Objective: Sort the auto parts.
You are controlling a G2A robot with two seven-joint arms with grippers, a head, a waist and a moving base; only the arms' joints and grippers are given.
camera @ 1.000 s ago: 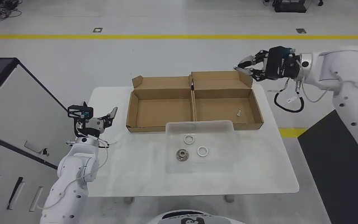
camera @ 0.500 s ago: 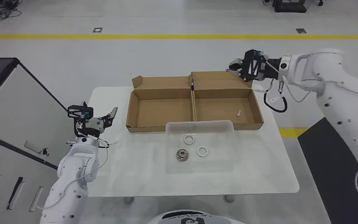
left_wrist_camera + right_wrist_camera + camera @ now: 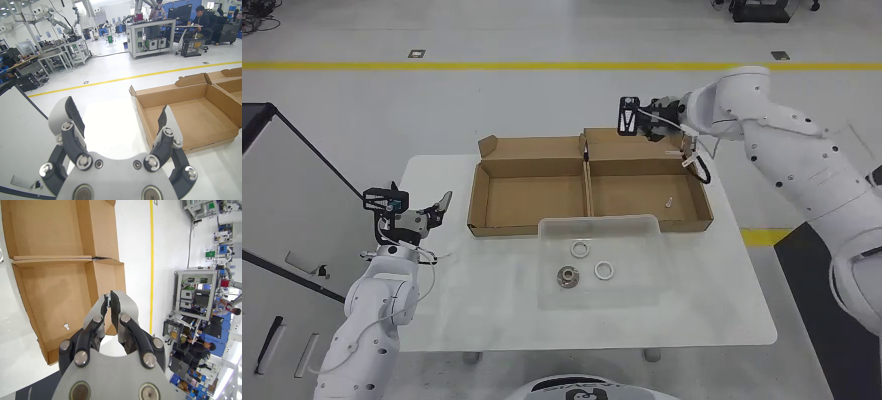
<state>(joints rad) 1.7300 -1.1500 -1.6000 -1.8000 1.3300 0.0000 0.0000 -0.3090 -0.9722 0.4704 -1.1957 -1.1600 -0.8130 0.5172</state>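
Bolt [image 3: 108,298] is pinched by right end effector [image 3: 109,303] over right box [image 3: 56,291] far flap. It should be lowered beside the second bolt [image 3: 66,326] before being released. Left end effector [image 3: 117,103] spread.

On one white table [image 3: 712,290] we are counting two open cardboard boxes, the left box [image 3: 532,200] and the right box [image 3: 627,195], and one clear tray [image 3: 632,288]. We are tallying two white rings, the far ring [image 3: 581,248] and the near ring [image 3: 603,270], one metal hub [image 3: 566,276], and two silver bolts, a loose bolt [image 3: 668,201] and a gripped bolt [image 3: 108,301]. Two grippers are showing: the left gripper [image 3: 117,103] and the right gripper [image 3: 109,295].
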